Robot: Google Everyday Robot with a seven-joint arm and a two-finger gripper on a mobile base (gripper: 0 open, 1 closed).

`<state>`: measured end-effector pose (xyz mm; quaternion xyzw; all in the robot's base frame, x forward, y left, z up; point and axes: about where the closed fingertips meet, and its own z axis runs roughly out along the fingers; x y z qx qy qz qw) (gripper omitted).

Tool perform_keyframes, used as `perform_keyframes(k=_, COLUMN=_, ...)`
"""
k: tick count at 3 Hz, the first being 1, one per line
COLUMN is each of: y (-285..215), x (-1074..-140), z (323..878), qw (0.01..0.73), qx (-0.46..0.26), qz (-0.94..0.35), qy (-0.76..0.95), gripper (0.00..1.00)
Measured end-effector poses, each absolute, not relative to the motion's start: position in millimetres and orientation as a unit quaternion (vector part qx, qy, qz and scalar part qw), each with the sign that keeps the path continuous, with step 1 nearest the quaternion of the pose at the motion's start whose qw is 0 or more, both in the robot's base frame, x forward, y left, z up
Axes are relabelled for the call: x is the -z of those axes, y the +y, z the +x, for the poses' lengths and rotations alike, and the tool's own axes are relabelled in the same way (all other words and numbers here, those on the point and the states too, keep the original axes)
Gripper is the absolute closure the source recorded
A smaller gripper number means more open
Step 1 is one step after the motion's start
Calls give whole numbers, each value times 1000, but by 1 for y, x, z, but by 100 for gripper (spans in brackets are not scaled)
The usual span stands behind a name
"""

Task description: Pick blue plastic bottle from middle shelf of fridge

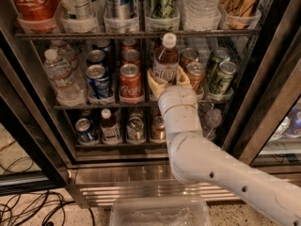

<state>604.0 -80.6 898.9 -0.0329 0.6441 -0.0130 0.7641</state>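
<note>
The blue plastic bottle (pixel 165 60), amber-brown liquid with a white cap and white label, stands upright in the middle of the fridge (pixel 263 79). Its base is a little above the middle shelf (pixel 94 106), and its cap reaches the upper rack. My gripper (pixel 168 78) reaches in from below on a white arm. Its cream fingers (pixel 154 81) are closed on both sides of the bottle's lower half, and they hide the bottle's bottom.
On the middle shelf, a red can (pixel 130 81) and blue cans (pixel 99 79) stand left of the bottle. Bronze cans (pixel 194 72) and green cans (pixel 221 76) stand right, and water bottles (pixel 59 74) far left. A smaller brown bottle (pixel 109 126) sits on the lower shelf. A clear bin (pixel 160 213) and cables (pixel 28 206) lie on the floor.
</note>
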Motion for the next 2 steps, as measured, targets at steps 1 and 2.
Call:
perform_keyframes(k=1, y=-89, x=-935, z=577, qw=755, qx=-10, qz=-55, qy=653, gripper=100)
perform_keyframes(k=2, y=-89, x=-935, z=577, qw=755, qx=-10, qz=-55, qy=653, gripper=100)
